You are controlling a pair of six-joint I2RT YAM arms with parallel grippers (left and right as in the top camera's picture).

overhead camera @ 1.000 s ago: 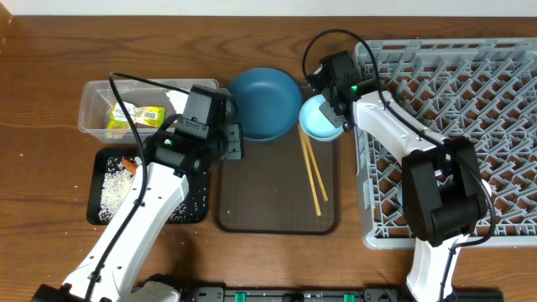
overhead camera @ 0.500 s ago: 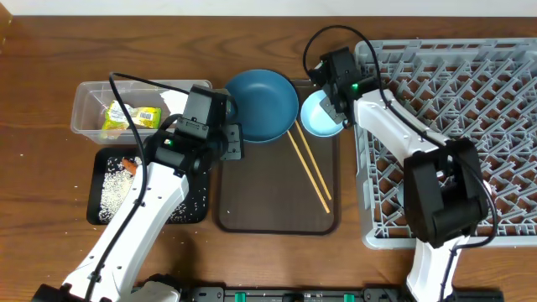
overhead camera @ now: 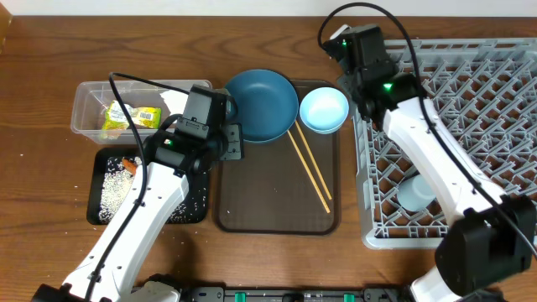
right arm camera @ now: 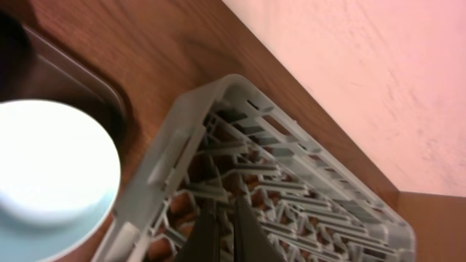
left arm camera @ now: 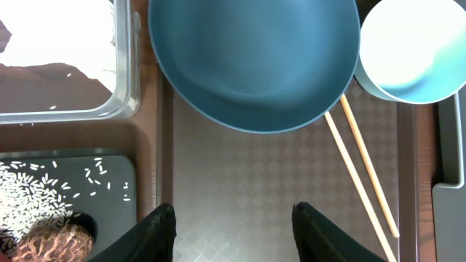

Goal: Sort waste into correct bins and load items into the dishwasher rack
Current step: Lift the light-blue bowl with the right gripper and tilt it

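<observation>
Left gripper (left arm camera: 237, 234): fingers apart, nothing between them, poised over the brown tray (overhead camera: 268, 210) just below the plate (overhead camera: 262, 102). Right gripper (right arm camera: 220, 231): fingers pressed together, empty, above the upper-left corner of the rack (overhead camera: 470, 126). The bowl (overhead camera: 324, 110) sits upright at the brown tray's upper right, against the plate rim (left wrist view confirms). The chopsticks (overhead camera: 309, 170) lie diagonally on the brown tray, upper ends at the plate edge. One cup (overhead camera: 413, 193) rests in the rack, lower left. Left of frame: the tub (overhead camera: 84, 109) holds the wrapper (overhead camera: 134, 117); the black tray (overhead camera: 95, 214) below it holds rice (overhead camera: 111, 189).
</observation>
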